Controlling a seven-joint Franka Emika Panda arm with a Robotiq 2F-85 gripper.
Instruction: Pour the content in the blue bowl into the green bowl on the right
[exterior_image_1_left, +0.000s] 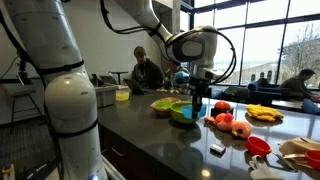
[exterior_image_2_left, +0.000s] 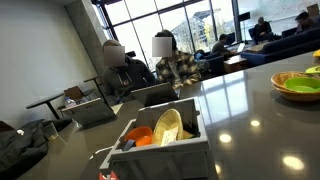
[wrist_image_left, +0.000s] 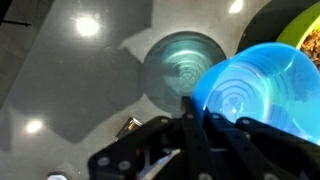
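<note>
In the wrist view the blue bowl (wrist_image_left: 255, 88) is tilted, and its inside looks empty. My gripper (wrist_image_left: 192, 122) is shut on its near rim. The edge of a green bowl (wrist_image_left: 302, 24) shows at the top right, just beyond the blue bowl. In an exterior view my gripper (exterior_image_1_left: 197, 98) hangs over the green bowl (exterior_image_1_left: 182, 115) on the dark counter, with the blue bowl (exterior_image_1_left: 190, 105) low against it. A round teal shape (wrist_image_left: 183, 62) lies on the counter left of the blue bowl.
A yellow-green bowl (exterior_image_1_left: 163, 104) stands behind the green one. Red fruit (exterior_image_1_left: 222, 108), a yellow cloth (exterior_image_1_left: 263, 114) and a red bowl (exterior_image_1_left: 258, 145) lie to the right. A bin with an orange bowl and a basket, and a green bowl (exterior_image_2_left: 298, 85) show in an exterior view. People sit behind.
</note>
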